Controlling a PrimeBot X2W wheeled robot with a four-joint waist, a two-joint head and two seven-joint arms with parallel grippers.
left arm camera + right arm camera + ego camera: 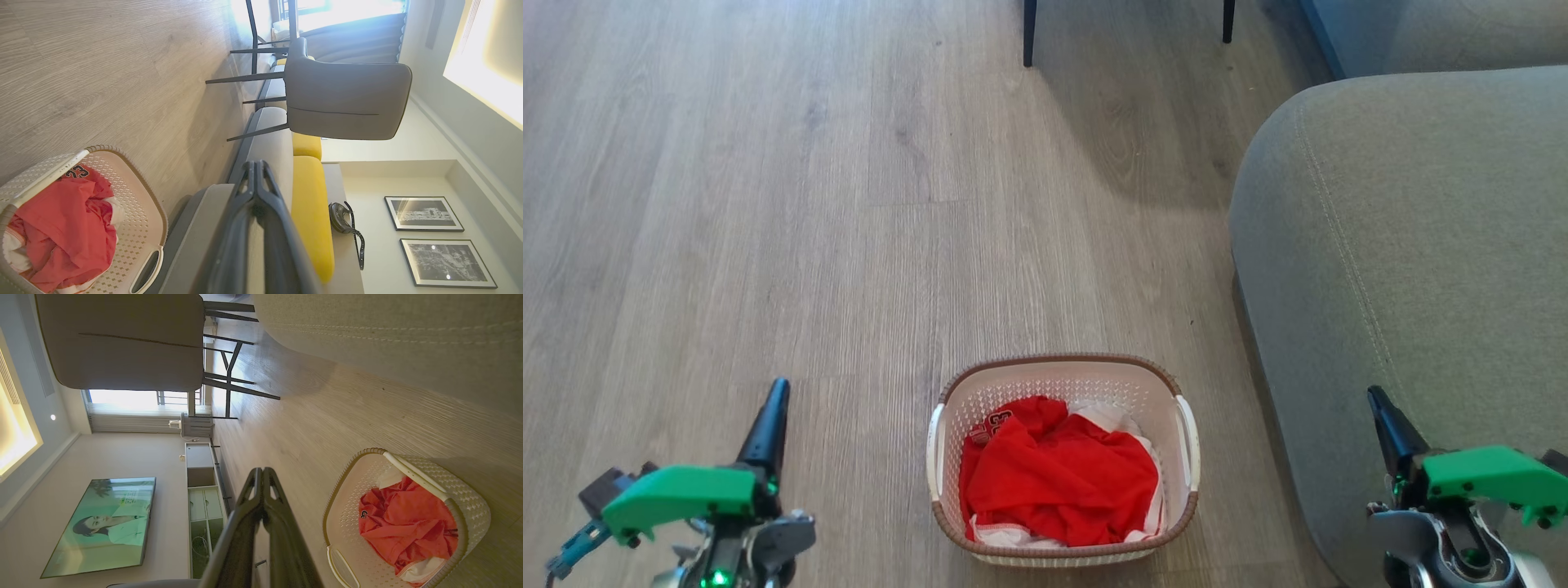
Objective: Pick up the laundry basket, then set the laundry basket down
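Floorboards (849,204) fill most of the head view. The laundry basket (1054,382) stands upright on them at six o'clock, with a crumpled red garment (1054,482) inside over some white cloth. The left gripper (780,390) is at eight o'clock and the right gripper (1379,404) at four o'clock. Each is well apart from the basket and shows as one dark point. A grey sofa (1405,245) is at three o'clock, just beside the basket, and two dark chair legs (1029,33) are at twelve.

In the left wrist view, the left gripper (256,165) has its fingers pressed together, holding nothing. The laundry basket (135,204) is at eight o'clock with the red garment (69,228) heaped in it. A grey chair (343,98) is at one o'clock and the sofa (192,245) runs behind the fingers.

In the right wrist view, the right gripper (261,471) is likewise closed, tips together and empty. The laundry basket (470,502) is at four o'clock on the floor with the red garment (404,526) inside. The sofa (388,318) is at one o'clock and a television (102,526) at eight.
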